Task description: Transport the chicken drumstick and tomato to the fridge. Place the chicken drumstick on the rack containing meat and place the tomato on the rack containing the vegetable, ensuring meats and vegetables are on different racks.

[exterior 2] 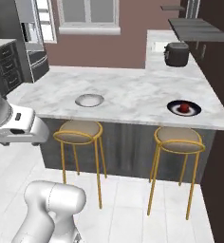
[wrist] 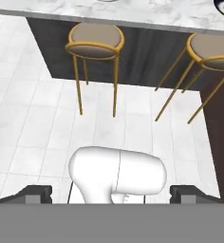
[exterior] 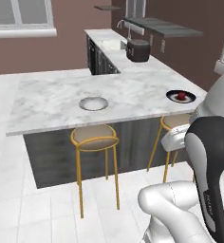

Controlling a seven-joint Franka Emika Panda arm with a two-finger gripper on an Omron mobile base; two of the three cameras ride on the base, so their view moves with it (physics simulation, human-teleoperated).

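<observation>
The tomato [exterior: 181, 96] [exterior 2: 184, 107] is a small red ball resting on a dark plate [exterior: 190, 98] [exterior 2: 194, 112] near the right end of the marble counter [exterior: 52, 102] [exterior 2: 133, 95]. My gripper [wrist: 112, 193] hangs low in front of the counter, pointing down at the floor and stools, far from the tomato. Its two dark fingertips [wrist: 35, 192] stand wide apart with nothing between them, so it is open. The chicken drumstick is out of view; the fridge stands open at the far left back, its racks partly in view.
A pale round dish [exterior: 93, 103] [exterior 2: 89, 100] lies mid-counter. A dark toaster [exterior: 137, 50] [exterior 2: 176, 53] stands farther back by a sink. Two gold-legged stools [exterior: 95, 137] [exterior 2: 178, 140] stand under the counter's front edge, above white floor tiles.
</observation>
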